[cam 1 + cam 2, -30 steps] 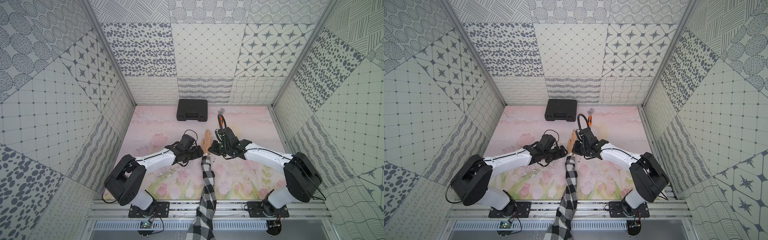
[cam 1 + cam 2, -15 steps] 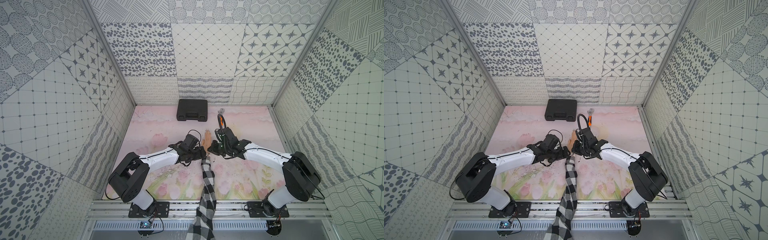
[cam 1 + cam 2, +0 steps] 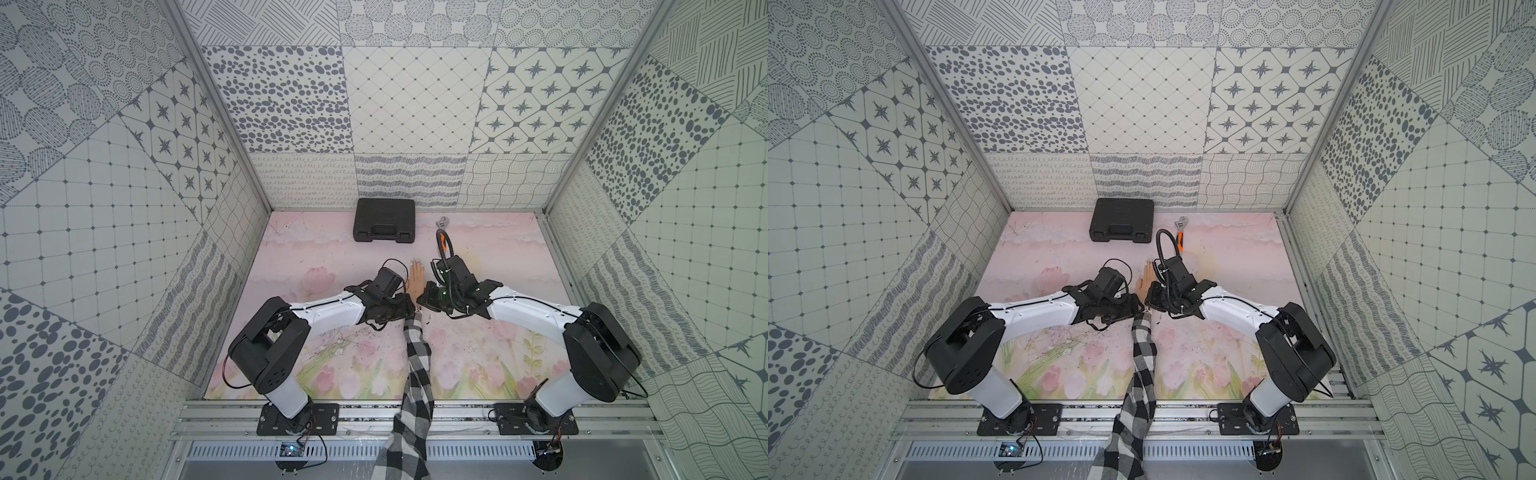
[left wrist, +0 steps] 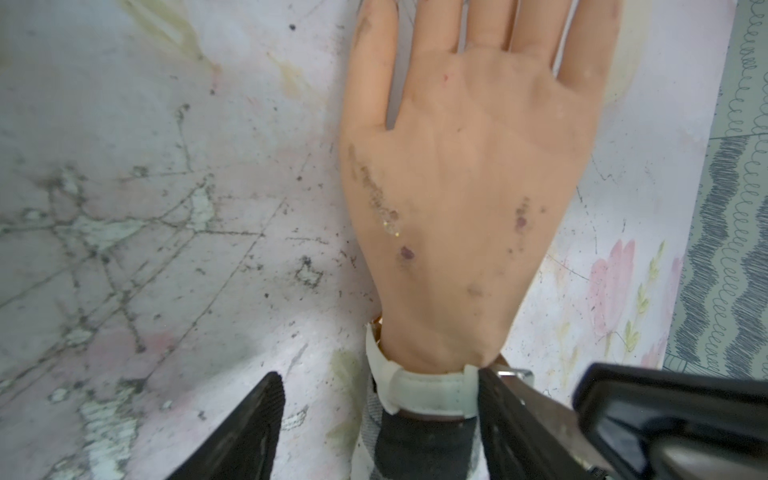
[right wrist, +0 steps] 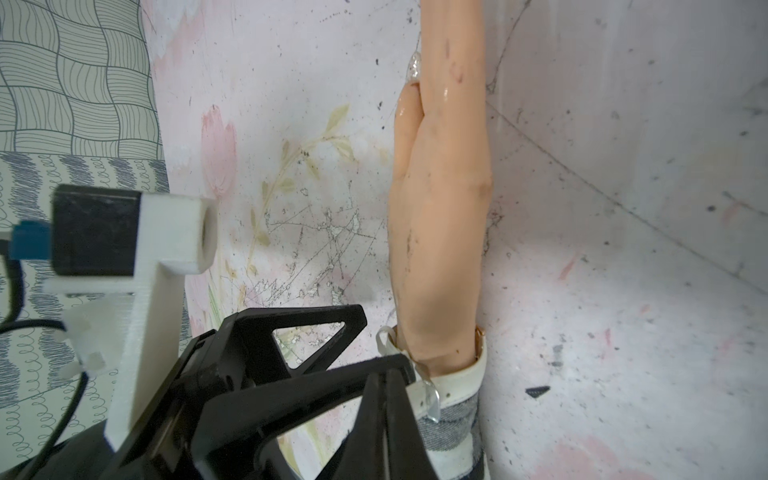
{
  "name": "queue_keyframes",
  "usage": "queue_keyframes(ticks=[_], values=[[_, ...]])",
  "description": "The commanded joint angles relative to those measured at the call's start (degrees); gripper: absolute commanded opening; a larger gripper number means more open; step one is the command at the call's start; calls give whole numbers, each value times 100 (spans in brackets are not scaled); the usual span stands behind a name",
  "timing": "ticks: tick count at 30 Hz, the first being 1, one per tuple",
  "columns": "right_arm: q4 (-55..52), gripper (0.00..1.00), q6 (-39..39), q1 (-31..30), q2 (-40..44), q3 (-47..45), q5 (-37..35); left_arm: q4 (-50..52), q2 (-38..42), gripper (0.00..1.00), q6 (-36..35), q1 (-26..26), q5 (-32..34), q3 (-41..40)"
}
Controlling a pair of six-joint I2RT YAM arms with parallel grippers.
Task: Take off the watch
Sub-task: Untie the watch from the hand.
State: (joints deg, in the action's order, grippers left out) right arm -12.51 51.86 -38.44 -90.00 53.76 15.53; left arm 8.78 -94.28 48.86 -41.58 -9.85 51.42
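Judging the watch around the mannequin wrist to be light with a soft strap, I would take it at the strap by the buckle, where my right gripper is pressed together, while my left gripper stands spread astride it.

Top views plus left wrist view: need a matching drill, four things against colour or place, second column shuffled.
Things:
1 watch
2 case
3 wrench
4 sleeve

Colour or place:
A black, by the back wall
B orange handle
C pale strap, between hand and sleeve
D black-and-white check

Pairs: 1-C, 2-A, 3-B, 4-D
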Motion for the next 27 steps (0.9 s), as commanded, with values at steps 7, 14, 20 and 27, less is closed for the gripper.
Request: queue_keyframes(ticks=[7,14,20,27], values=[[38,0,-283,201,262,-227,-82,1559,-520,70,-90,14,826,-54],[-110,0,-459,338,377,-592,-282,1492,-613,69,-20,28,801,-130],[4,0,-506,425,302,-993,-348,1383,-674,67,36,41,725,-224],[110,0,-580,427,-18,-1121,-330,1242,-758,66,120,41,621,-339]])
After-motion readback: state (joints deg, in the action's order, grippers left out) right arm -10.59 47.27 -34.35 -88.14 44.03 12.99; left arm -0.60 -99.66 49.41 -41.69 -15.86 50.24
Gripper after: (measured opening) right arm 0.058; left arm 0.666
